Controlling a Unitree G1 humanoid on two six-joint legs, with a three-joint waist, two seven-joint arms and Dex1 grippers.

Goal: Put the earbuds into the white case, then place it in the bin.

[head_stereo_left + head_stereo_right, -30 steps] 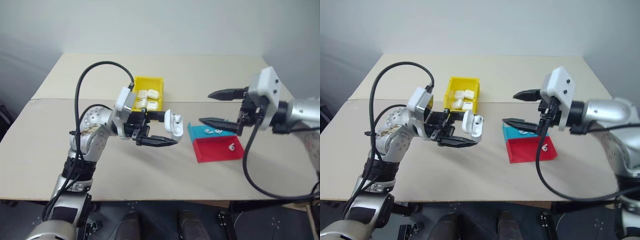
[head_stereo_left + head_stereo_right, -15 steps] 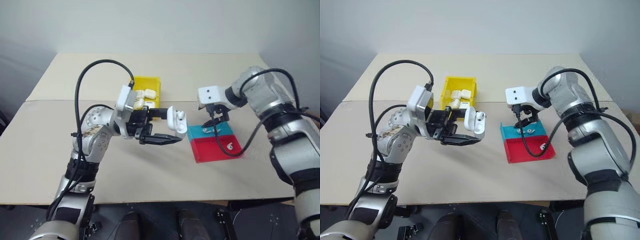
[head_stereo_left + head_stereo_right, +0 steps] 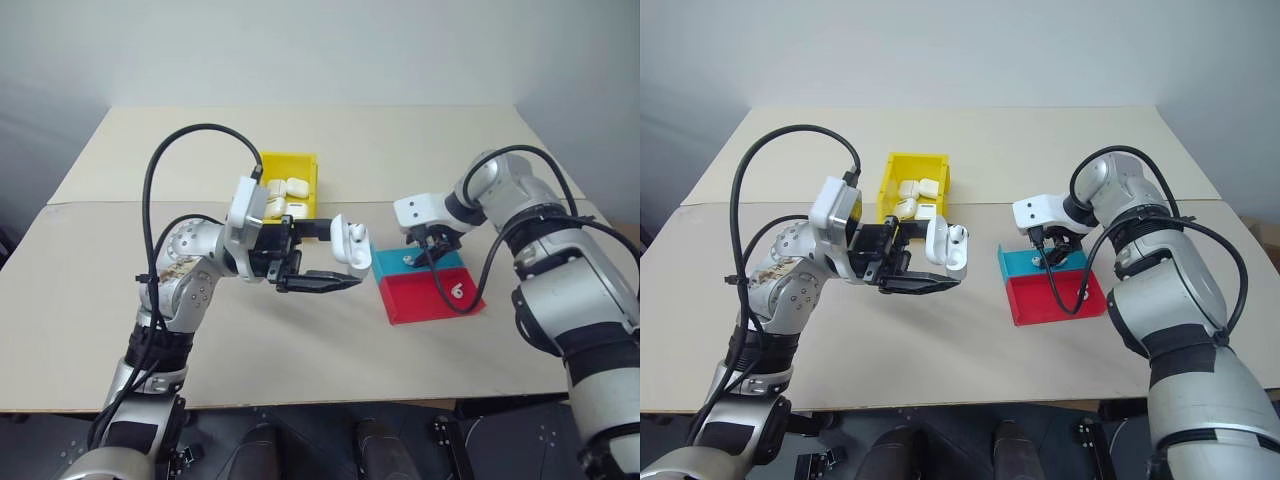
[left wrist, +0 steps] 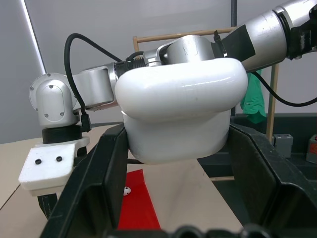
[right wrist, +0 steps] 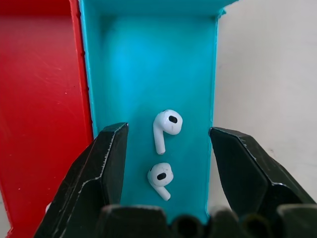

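Observation:
The white case (image 3: 350, 243), its lid flipped open, is held above the table with my left gripper (image 3: 340, 256) shut on it; it sits between the black fingers (image 4: 99, 183) in the left wrist view. My right gripper (image 5: 167, 131) points down over the teal half of the tray (image 3: 445, 262), open, its fingers straddling two earbuds (image 5: 166, 126) without touching them. A third earbud (image 3: 459, 293) lies in the red half. The yellow bin (image 3: 305, 160) stands behind my left gripper.
Several white cases (image 3: 285, 195) lie inside the bin. The teal-and-red tray sits right of centre on the beige table (image 3: 250, 340), whose front and left parts are bare. A seam runs across the tabletop under the bin.
My right arm swung forward and down from mid-air to the teal compartment, its gripper turning from level to pointing down and its fingers narrowing. The left gripper kept the case still.

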